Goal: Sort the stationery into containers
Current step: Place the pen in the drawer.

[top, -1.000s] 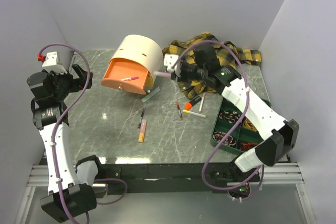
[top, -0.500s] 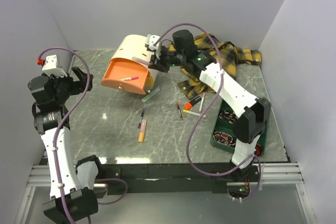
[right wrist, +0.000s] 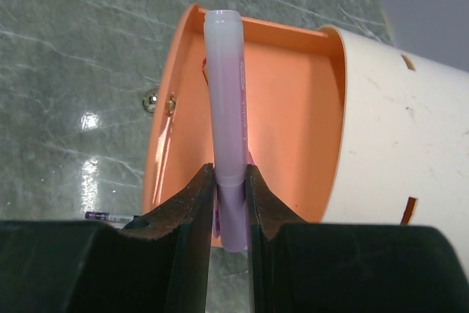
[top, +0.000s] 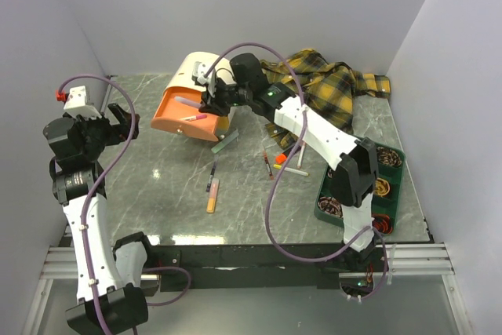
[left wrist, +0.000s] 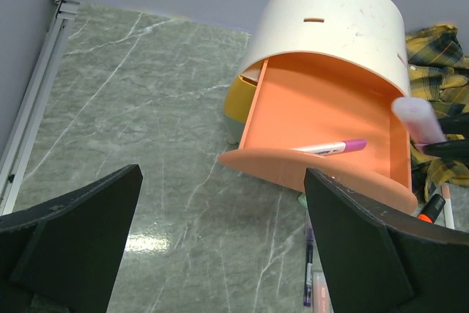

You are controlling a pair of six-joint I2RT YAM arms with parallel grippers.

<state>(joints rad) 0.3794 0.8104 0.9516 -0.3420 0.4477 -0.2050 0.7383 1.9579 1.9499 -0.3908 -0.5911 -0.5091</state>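
Note:
My right gripper is shut on a pale purple marker and holds it above the open orange drawer of the cream drum box. A pink-capped pen lies inside that drawer. My left gripper is open and empty, up at the left, facing the drawer. On the table lie a purple pen, an orange highlighter, a pale green clip and more pens. The dark green tray stands at the right.
The yellow-and-black plaid shirt lies beside the drum box at the back right. Coiled rubber bands fill compartments of the tray. Grey walls close in the left, back and right sides.
My right arm has swung left from over the shirt to the drum box, carrying the purple marker over the open drawer. My left arm has barely moved.

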